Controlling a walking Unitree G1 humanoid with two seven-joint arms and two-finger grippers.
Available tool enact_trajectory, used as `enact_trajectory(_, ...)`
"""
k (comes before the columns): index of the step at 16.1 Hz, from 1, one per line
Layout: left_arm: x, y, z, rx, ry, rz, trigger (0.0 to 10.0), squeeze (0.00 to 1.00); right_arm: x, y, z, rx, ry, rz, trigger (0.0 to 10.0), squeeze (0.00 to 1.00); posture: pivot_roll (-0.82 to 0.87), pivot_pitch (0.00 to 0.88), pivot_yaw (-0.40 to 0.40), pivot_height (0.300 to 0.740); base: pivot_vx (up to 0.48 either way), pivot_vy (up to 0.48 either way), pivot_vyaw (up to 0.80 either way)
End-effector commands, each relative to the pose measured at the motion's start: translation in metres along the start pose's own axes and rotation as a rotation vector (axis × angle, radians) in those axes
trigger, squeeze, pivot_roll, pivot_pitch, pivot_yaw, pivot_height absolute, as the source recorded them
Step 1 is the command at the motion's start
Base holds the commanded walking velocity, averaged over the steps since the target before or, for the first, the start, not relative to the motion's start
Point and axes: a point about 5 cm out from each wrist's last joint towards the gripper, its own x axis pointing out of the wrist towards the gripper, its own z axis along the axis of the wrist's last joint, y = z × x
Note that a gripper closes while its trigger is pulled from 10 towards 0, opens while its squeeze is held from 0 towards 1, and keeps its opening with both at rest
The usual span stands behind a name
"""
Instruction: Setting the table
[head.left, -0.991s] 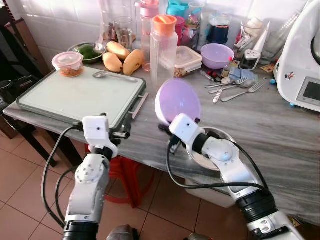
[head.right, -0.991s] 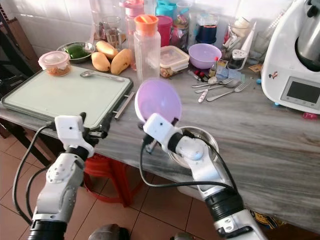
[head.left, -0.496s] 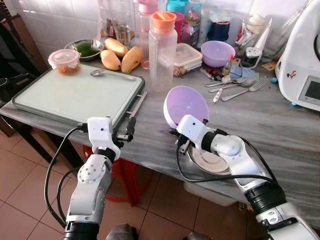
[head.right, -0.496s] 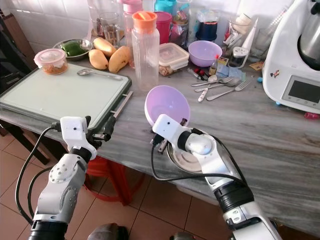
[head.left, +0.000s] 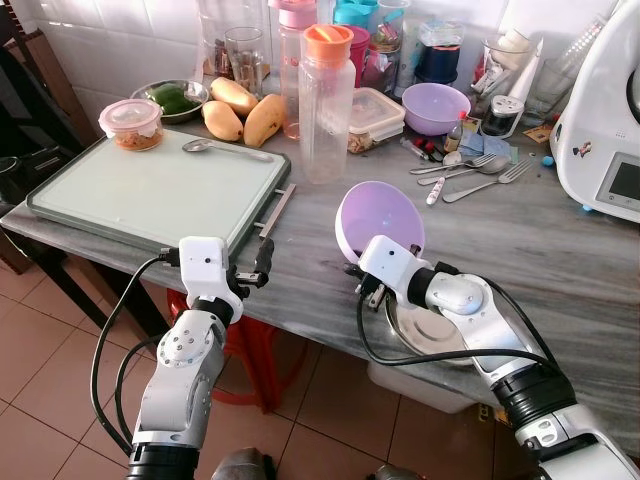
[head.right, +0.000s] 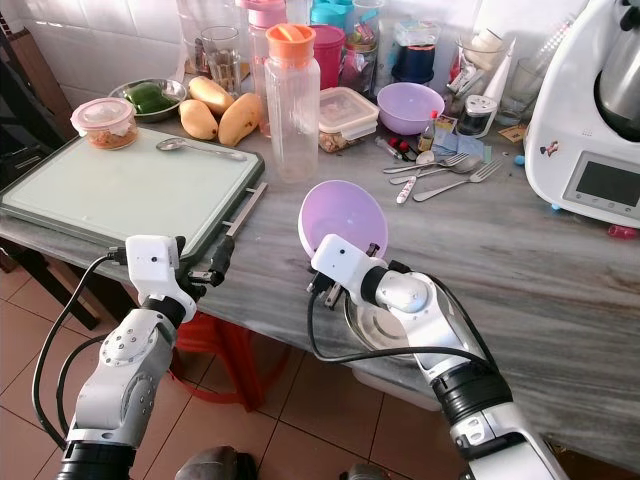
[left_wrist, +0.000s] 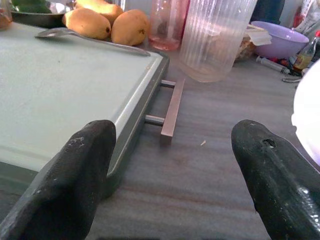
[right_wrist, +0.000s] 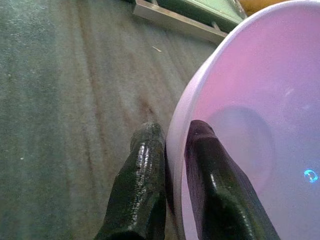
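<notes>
Over the past second the lilac bowl (head.left: 380, 218) has travelled from beside the tray (head.left: 150, 190) toward the robot's right and dropped lower, while the left arm has stayed put.

In the head views, the bowl is held tipped on edge above the grey marble tabletop (head.left: 560, 240), its hollow facing up and back toward the robot, its lower rim down at the right tool (head.left: 368, 284). It is plain, smooth, pale-purple plastic, matching a second bowl (head.left: 434, 108) standing among the bottles at the back. A steel plate (head.left: 425, 330) lies on the tabletop under the right forearm. The left tool (head.left: 250, 272) hovers at the tabletop's near edge, just by the tray's metal handle (head.left: 276, 210).

In the left wrist view, the two black fingers (left_wrist: 75, 175) stand wide apart, gripping nothing, with the tray's handle between them.

In the right wrist view, both fingers (right_wrist: 142, 185) are pinched on the bowl's rim, one inside, one outside.
</notes>
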Motion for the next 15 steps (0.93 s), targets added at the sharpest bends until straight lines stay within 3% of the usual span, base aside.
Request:
enact_trajectory(1, -0.001, 0.001, 0.002, 0.007, -0.002, -0.008, 10.0, 0.00, 0.000, -0.006, 0.002, -0.023, -0.002, -0.019, 10.0, 1.00, 0.00, 0.000, 0.019, 0.740, 0.000, 0.000, 0.00)
enact_trajectory(15, 0.003, -0.001, 0.000, 0.015, 0.009, -0.020, 10.0, 0.00, -0.001, -0.025, 0.013, -0.110, -0.034, -0.087, 10.0, 1.00, -0.01, 0.000, 0.024, 0.740, 0.000, 0.000, 0.00)
